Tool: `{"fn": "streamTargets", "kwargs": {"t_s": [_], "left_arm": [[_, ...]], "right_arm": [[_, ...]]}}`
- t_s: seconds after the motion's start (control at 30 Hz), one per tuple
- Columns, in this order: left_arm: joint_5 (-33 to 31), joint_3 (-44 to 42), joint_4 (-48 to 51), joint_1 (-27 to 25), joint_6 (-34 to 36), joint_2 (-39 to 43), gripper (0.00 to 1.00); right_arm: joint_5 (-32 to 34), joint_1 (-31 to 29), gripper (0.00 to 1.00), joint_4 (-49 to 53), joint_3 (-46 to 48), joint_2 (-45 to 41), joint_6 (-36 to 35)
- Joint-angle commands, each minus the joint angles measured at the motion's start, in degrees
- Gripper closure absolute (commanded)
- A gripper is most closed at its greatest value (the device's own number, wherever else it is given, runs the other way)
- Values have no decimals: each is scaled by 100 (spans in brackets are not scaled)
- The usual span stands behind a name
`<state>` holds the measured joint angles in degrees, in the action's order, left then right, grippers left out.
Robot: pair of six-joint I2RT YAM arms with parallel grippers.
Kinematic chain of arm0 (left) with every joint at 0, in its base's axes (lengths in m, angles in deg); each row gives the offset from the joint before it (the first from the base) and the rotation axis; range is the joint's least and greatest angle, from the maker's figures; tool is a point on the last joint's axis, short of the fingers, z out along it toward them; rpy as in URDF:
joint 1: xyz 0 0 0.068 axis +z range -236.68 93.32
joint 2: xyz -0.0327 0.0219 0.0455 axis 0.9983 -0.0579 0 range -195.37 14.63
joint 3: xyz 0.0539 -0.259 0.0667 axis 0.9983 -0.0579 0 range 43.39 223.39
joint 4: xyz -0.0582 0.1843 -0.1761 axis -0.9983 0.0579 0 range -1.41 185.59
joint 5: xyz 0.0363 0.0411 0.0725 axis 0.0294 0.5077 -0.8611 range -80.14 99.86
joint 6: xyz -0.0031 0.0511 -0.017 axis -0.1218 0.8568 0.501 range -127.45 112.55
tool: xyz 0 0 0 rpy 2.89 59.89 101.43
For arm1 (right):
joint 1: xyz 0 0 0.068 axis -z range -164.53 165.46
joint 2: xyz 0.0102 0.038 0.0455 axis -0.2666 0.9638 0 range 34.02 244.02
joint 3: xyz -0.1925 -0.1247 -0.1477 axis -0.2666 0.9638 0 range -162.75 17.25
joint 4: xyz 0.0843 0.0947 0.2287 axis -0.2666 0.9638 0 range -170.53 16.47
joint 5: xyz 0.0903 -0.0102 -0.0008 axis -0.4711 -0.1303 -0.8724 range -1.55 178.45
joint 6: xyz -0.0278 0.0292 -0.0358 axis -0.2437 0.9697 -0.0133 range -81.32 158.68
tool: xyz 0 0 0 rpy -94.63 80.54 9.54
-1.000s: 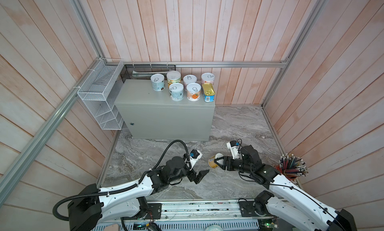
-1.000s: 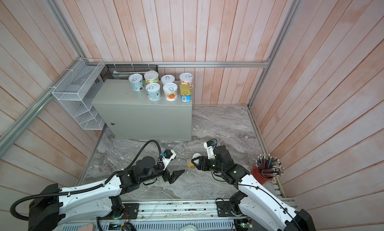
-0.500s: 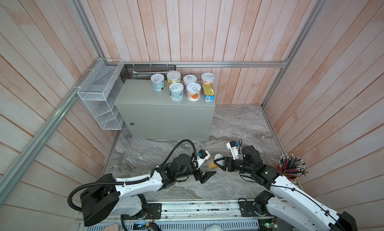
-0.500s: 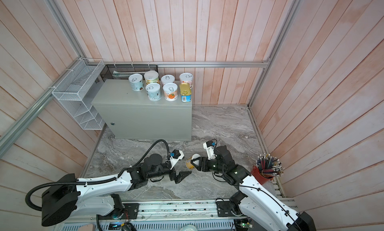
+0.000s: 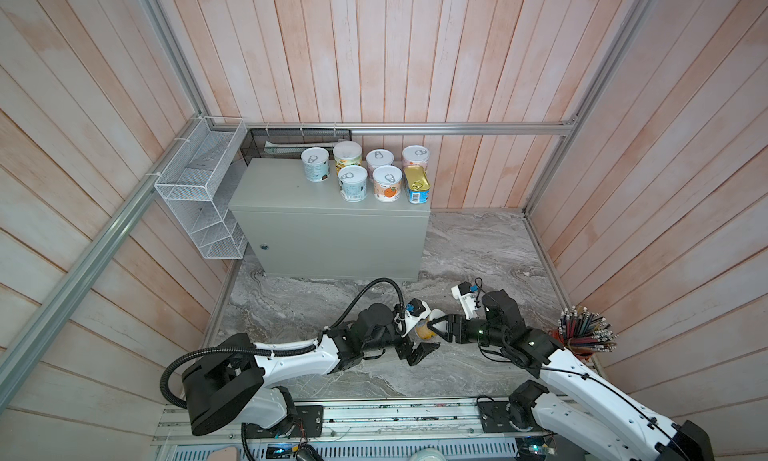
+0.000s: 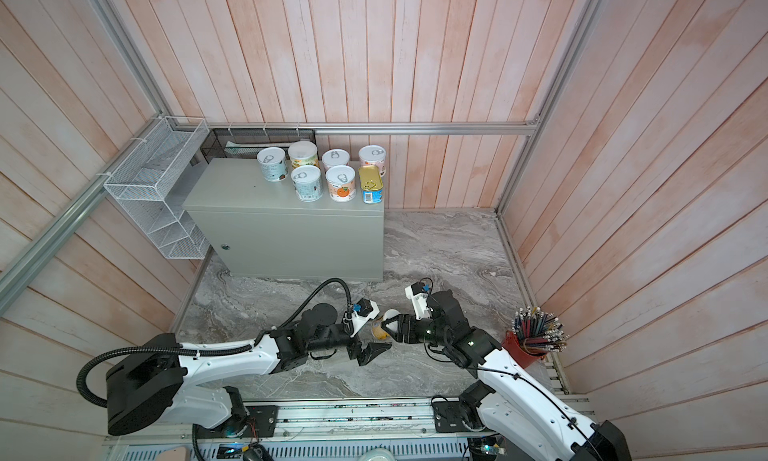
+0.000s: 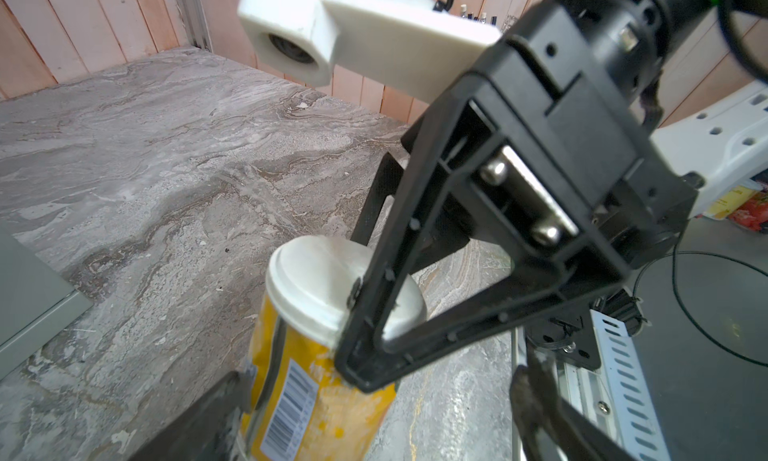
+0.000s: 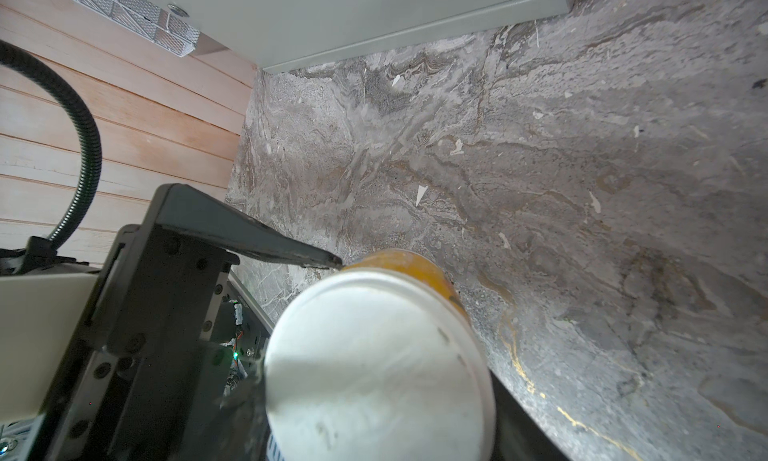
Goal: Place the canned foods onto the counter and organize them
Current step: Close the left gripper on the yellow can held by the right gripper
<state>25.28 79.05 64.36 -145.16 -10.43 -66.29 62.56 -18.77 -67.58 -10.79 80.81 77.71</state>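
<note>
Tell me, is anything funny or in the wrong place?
One yellow can is away from the other cans on the counter. It is tilted, low over the marble, pinched in the right arm's jaws.

Seven round cans (image 5: 316, 169), one blue tin (image 5: 417, 184), one counter (image 5: 291, 197)

Setting: a robot test cell dressed as a pantry corner, not a real home. Evidence: wood-plank panels (image 5: 374, 56) hung on bare aluminium framing (image 5: 415, 127). Marble-print floor (image 5: 478, 247) beneath the left gripper (image 5: 426, 332). Slotted mounting rail (image 5: 395, 415) with exposed wiring (image 5: 297, 432) behind it. White wire basket (image 5: 195, 189) zip-tied to the framing, well ahead and to its left.
</note>
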Motion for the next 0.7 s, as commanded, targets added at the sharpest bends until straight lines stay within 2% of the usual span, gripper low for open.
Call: {"fn": "streamTargets", "kwargs": {"t_s": [0.0, 0.67], "left_arm": [[93, 226, -198, -41, 101, -197, 0], [-316, 500, -47, -164, 273, -744, 1]], "right_arm": [[-273, 28, 48, -363, -220, -47, 12], [-285, 31, 48, -295, -307, -82, 26]]}}
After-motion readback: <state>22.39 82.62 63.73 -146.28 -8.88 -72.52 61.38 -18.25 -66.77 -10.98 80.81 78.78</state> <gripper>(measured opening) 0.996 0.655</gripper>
